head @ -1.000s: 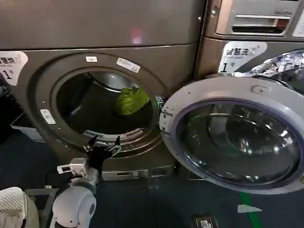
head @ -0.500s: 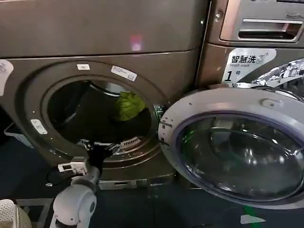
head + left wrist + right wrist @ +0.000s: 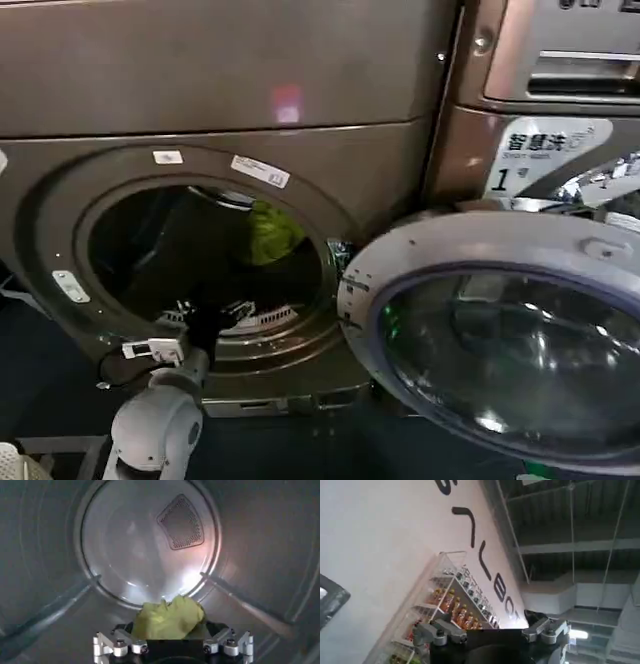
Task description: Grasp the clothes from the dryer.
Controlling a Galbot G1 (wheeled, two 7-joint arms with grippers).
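The clothes (image 3: 270,230) are a small bunched lime-green piece lying deep in the drum of the bronze dryer (image 3: 380,170). In the head view my left arm reaches up from the lower left, with the left gripper (image 3: 205,318) at the lower rim of the round mouth. In the left wrist view the clothes (image 3: 167,620) lie on the drum floor just ahead of the left gripper (image 3: 170,628). It is open, a dark finger on each side of the bunch. My right gripper (image 3: 487,627) is open and points away at a wall and ceiling.
The dryer's silver-rimmed glass door (image 3: 400,250) hangs wide open to the right of the mouth. A second machine (image 3: 560,100) stands at the right. The drum's back wall has a perforated vent (image 3: 181,522), and raised ribs (image 3: 240,602) run along its sides.
The head view has drawn closer to the dryer and tilted up. My left gripper has pushed forward from in front of the lower rim into the mouth, towards the clothes.
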